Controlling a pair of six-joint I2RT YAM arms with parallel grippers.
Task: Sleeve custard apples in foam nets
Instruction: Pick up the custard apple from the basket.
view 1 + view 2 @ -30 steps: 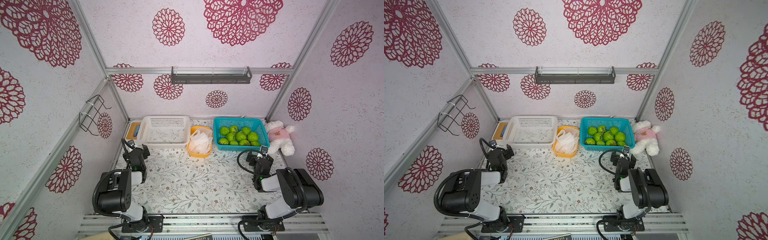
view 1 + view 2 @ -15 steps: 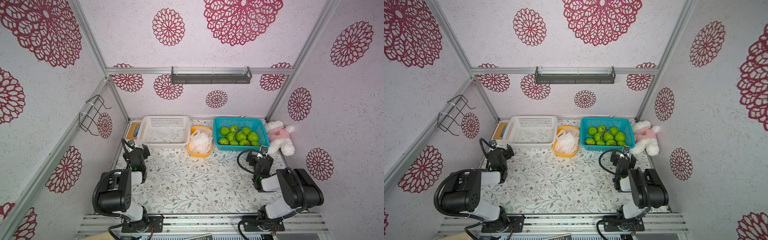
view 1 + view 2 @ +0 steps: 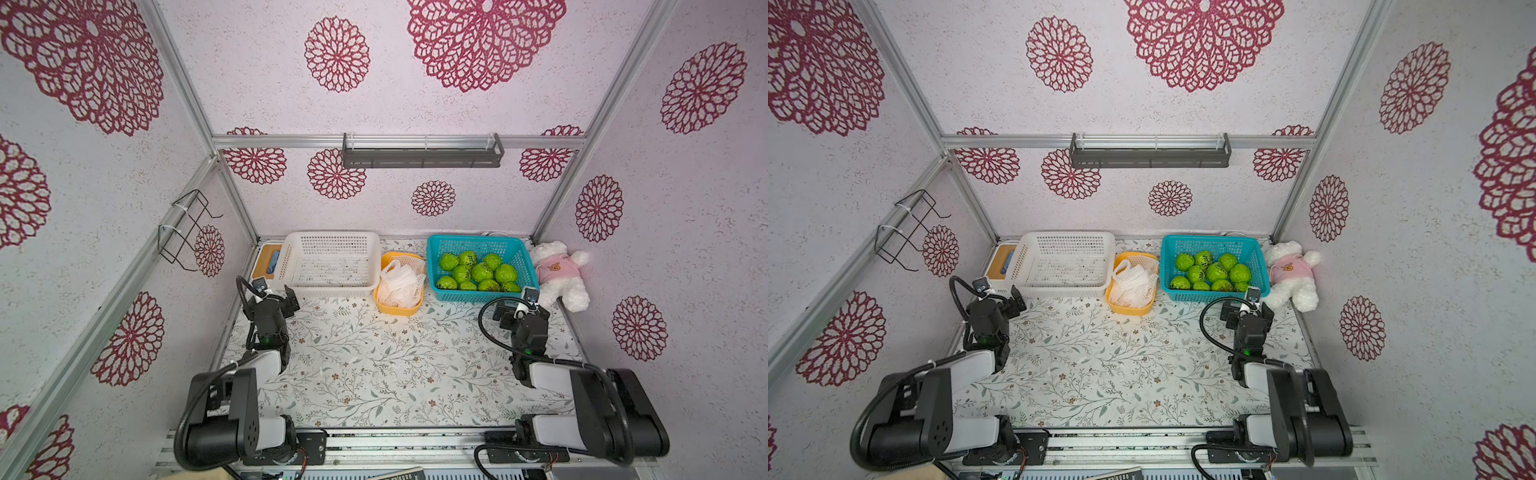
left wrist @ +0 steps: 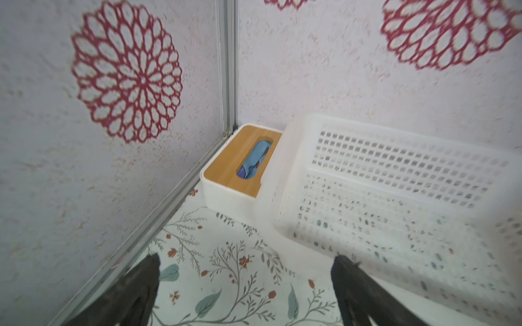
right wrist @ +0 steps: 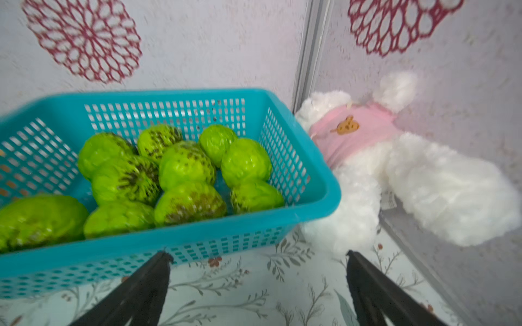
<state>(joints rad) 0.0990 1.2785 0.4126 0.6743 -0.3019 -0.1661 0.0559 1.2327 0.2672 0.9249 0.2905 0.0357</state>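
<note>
Presently, both arms are moving above opposite sides of the counter [image 3: 374, 365], and neither carries anything. The left claw [image 4: 246, 259] has its jaws wide apart and empty. The right claw [image 5: 258, 254] is in the same condition. This spread posture suits a first pick, since a round fruit needs the full opening.

The custard apples [image 5: 183, 166], about 10, lie piled in the teal basket [image 5: 169, 94] directly ahead of the right claw. None shows any mesh, so sleeving is judged not yet begun. The foam nets [image 3: 401, 282] lie heaped in the yellow tray [image 3: 395, 309], ahead of both claws and roughly midway between them. That placement likely lets either arm reach a net.

The white basket [image 4: 367, 124] sits just ahead of the left claw and appears empty. It is probably the receiving bin for finished fruit. A lidded tissue box [image 4: 240, 158] touches its outer side, and a plush toy [image 5: 423, 180] lies beside the teal basket. Neither belongs to the procedure.
</note>
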